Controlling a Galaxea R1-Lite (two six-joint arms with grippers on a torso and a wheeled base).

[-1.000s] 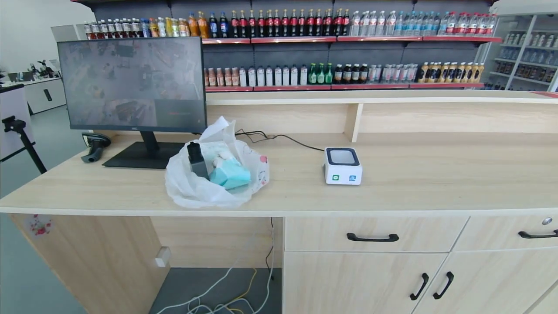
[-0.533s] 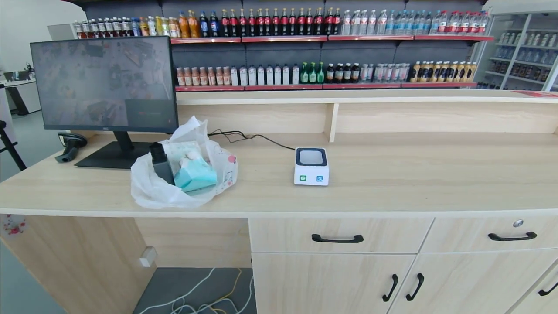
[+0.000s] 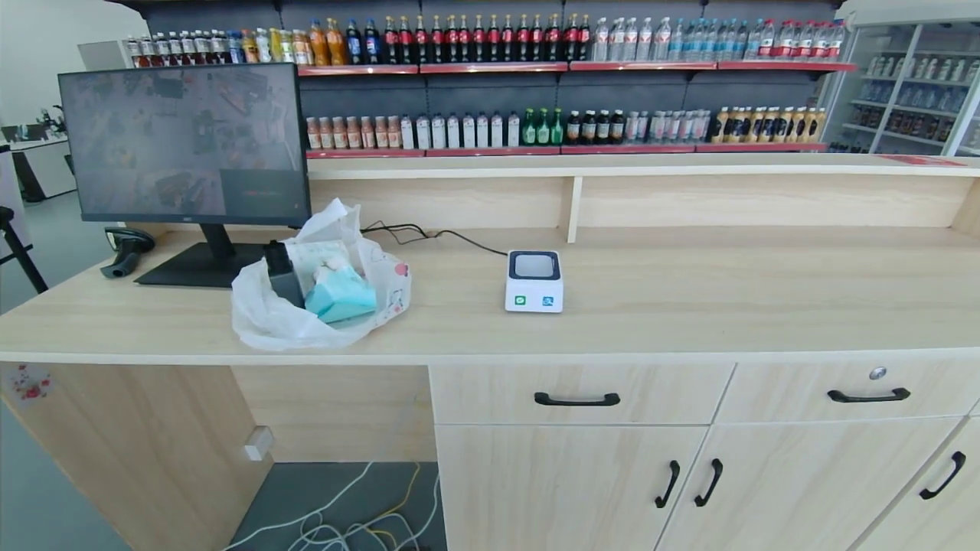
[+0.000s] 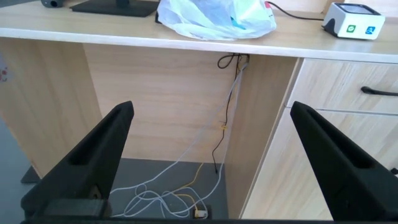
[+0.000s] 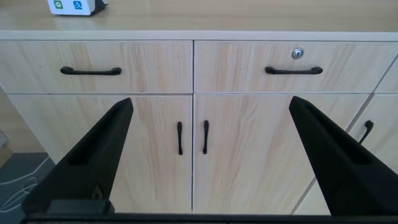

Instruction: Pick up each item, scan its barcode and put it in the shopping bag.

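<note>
Shopping bag: the white plastic shopping bag (image 3: 256, 321) sits slumped on the wooden counter (image 3: 689, 306), in front of the monitor (image 3: 184, 141), its mouth open upward so goods can be dropped in from above.
Goods: a teal pack (image 3: 341, 298) and a dark upright container (image 3: 282, 275) lie inside the bag, touching each other. I cannot make out any barcode.
Scanner: the small white barcode scanner (image 3: 534, 281) stands well apart from the bag towards the robot's right, window facing up, likely so an item can be passed over it on the way to the bag.
Left gripper: the left gripper (image 4: 211, 112) hangs just above counter level, facing the open recess under the bag, fingers spread wide and holding nothing.
Right gripper: the right gripper (image 5: 210, 106) is also above counter level, before the cupboard doors (image 5: 191, 137), fingers wide and bare.
Stage: with the goods bagged and both grippers unloaded, the job looks at or near its end.
Around: a handheld scanner (image 3: 126, 249) sits beside the monitor, and a black cable (image 3: 429, 233) trails behind the bag.
In the way: the counter's front edge stands between both grippers and the bag.
</note>
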